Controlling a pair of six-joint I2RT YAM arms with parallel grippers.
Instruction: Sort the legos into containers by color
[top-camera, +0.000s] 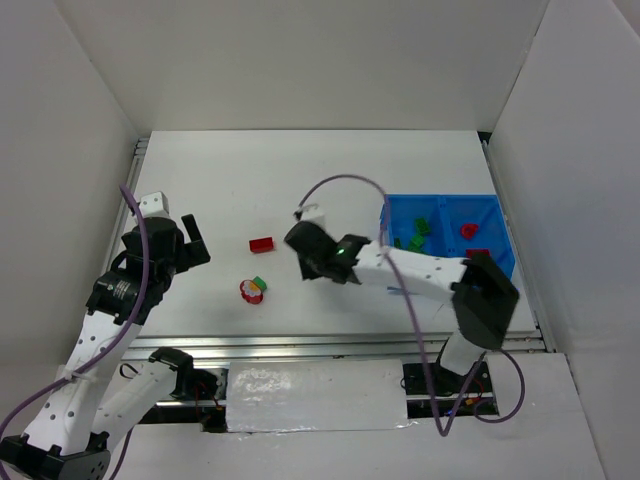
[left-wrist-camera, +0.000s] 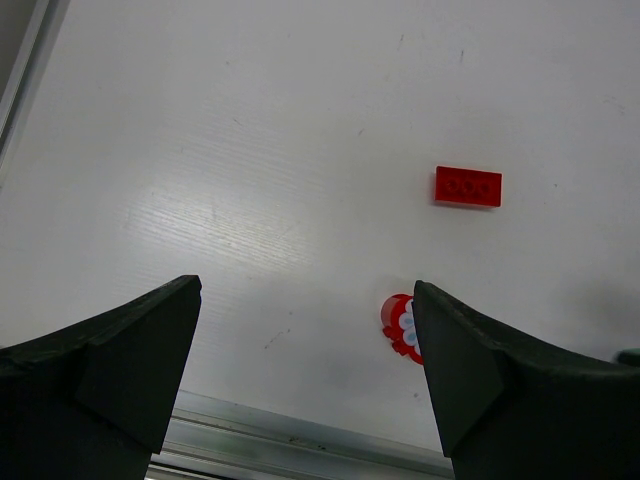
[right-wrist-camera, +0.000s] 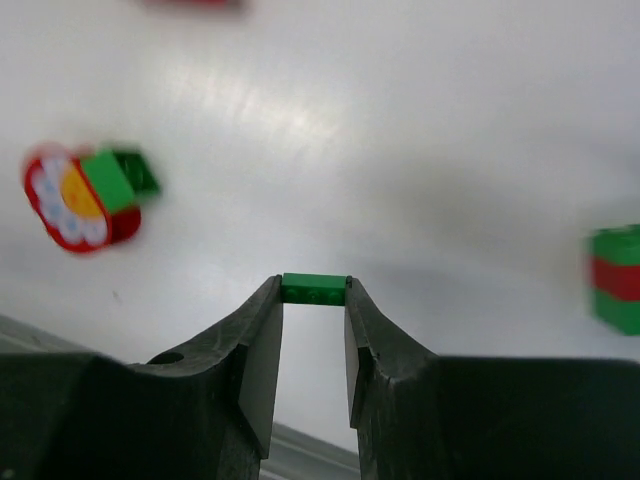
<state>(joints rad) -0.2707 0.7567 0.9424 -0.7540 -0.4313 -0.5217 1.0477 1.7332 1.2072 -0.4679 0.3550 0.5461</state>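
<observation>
Right gripper (right-wrist-camera: 312, 292) clamped on green brick (right-wrist-camera: 314, 289), presumably for binning.
Left gripper (left-wrist-camera: 305, 340) wide open, idle; blue bin (top-camera: 450, 199) at its partner's three o'clock.

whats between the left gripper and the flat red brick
nothing, just bare white table between the left gripper and the red brick, clearest in the left wrist view
</observation>
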